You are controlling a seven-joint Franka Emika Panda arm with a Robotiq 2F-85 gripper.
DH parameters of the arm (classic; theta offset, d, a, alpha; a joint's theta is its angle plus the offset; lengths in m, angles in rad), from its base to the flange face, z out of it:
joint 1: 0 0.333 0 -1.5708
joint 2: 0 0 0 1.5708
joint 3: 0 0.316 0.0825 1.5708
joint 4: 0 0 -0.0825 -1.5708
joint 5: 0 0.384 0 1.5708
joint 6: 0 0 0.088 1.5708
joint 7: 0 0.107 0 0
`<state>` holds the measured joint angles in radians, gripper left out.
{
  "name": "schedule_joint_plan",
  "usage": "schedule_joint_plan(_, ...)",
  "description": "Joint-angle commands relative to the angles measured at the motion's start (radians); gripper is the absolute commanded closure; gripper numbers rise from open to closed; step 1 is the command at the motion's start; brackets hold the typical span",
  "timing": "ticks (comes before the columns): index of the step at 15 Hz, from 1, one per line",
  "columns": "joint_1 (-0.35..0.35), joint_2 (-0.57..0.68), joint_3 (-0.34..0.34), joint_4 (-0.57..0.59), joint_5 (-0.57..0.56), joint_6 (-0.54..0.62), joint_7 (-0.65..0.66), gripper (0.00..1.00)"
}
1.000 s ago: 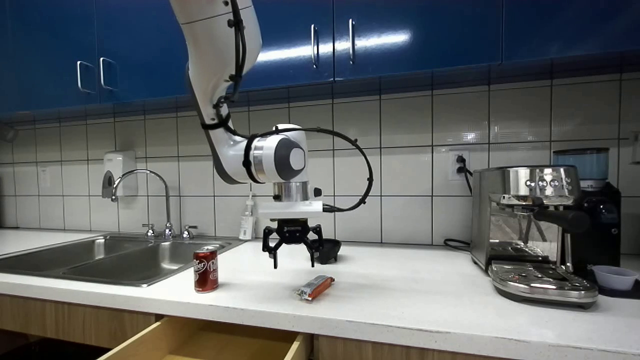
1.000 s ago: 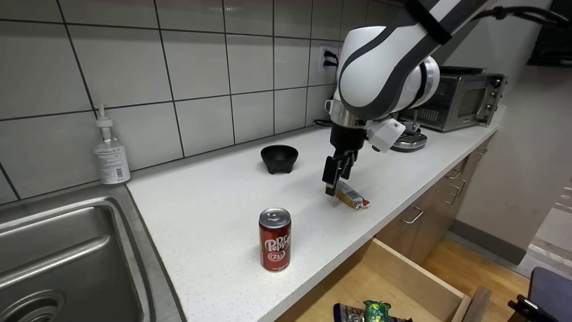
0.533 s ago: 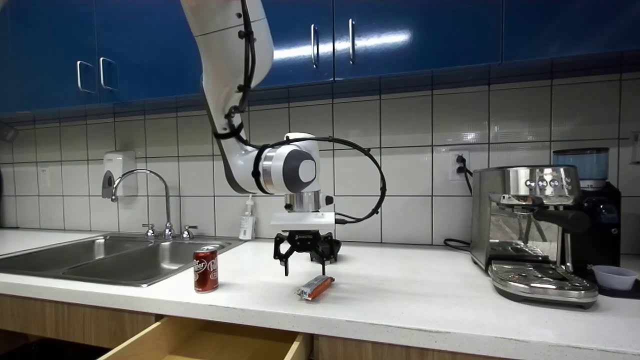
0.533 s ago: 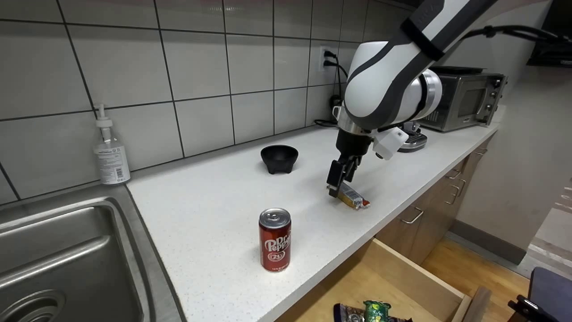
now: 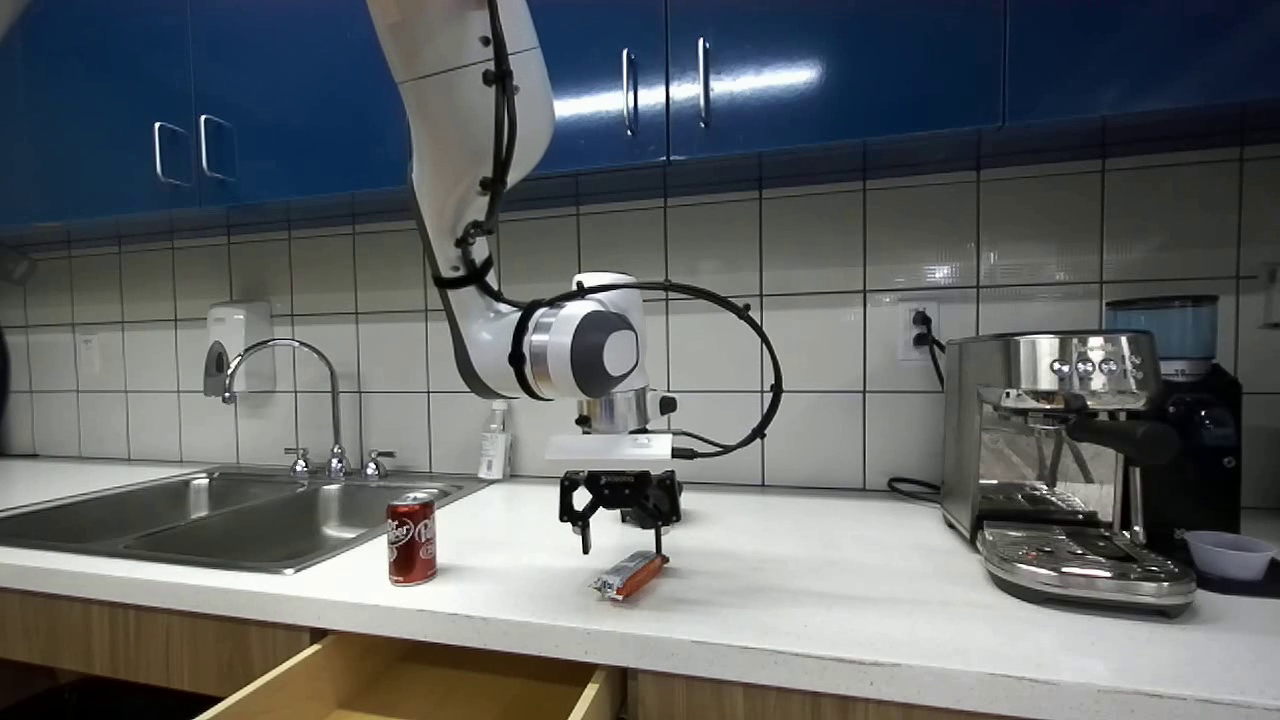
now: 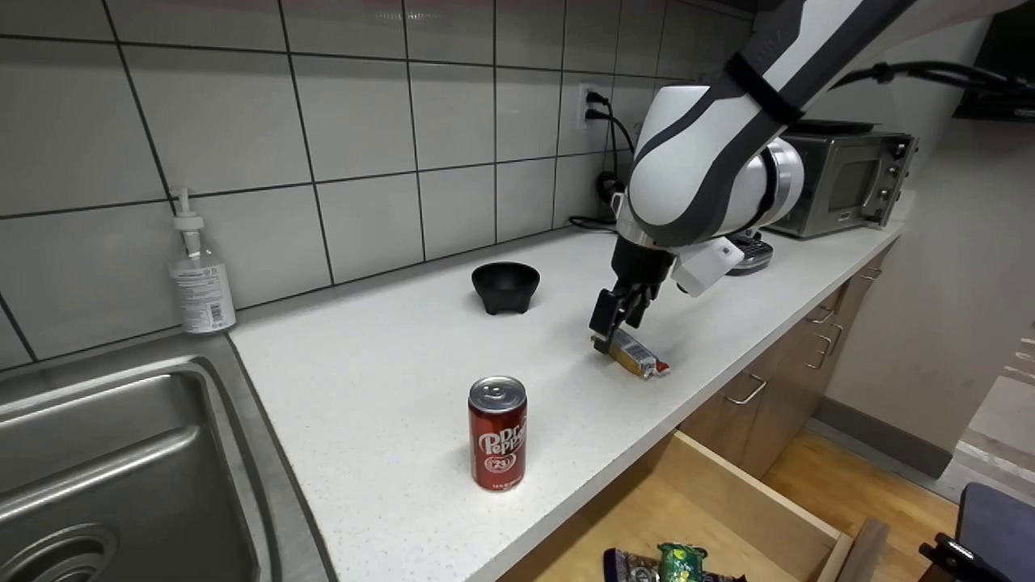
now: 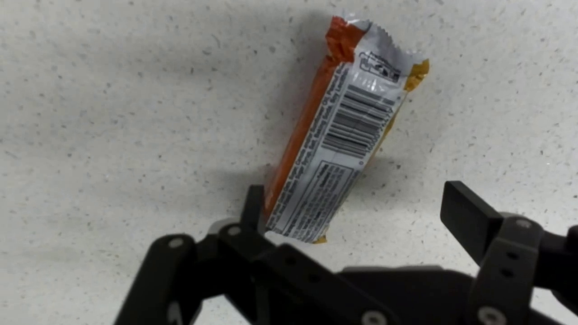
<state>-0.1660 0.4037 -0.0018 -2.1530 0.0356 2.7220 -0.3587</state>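
In an exterior view, a steel sink (image 5: pixel 265 520) sits lower left, a red can (image 5: pixel 412 540) beside it. Near the middle, the gripper (image 5: pixel 622 549) hangs — jaws spread wide — close above a wrapped bar (image 5: pixel 630 577) lying lower center on the white counter (image 5: pixel 800 575). An espresso machine (image 5: pixel 1050 470) stands far right.

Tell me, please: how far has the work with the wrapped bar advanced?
Looks done: the drawer stands open. In hand: the open fingers are close to the wrapped bar, not gripping it. Left to do, perhaps: grasping and lifting it, as it lies on the counter.
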Motion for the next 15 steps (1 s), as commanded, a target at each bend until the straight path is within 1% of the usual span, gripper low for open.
schedule_joint_plan(1,0.016,0.003,-0.02,-0.013,-0.017,0.032,0.088,0.0)
schedule_joint_plan(7,0.029,0.024,-0.039,-0.009,-0.024,0.037,0.158,0.0)
schedule_joint_plan(10,0.025,0.033,-0.035,-0.003,-0.017,0.033,0.166,0.0)
schedule_joint_plan(11,0.023,0.034,-0.033,-0.001,-0.014,0.033,0.166,0.06)
schedule_joint_plan(12,0.024,0.035,-0.033,0.0,-0.014,0.033,0.171,0.26)
schedule_joint_plan(13,0.023,0.036,-0.033,0.001,-0.013,0.032,0.175,0.3)
schedule_joint_plan(14,0.023,0.037,-0.034,0.003,-0.013,0.03,0.179,0.31)
schedule_joint_plan(15,0.025,0.039,-0.036,0.007,-0.016,0.023,0.183,0.37)
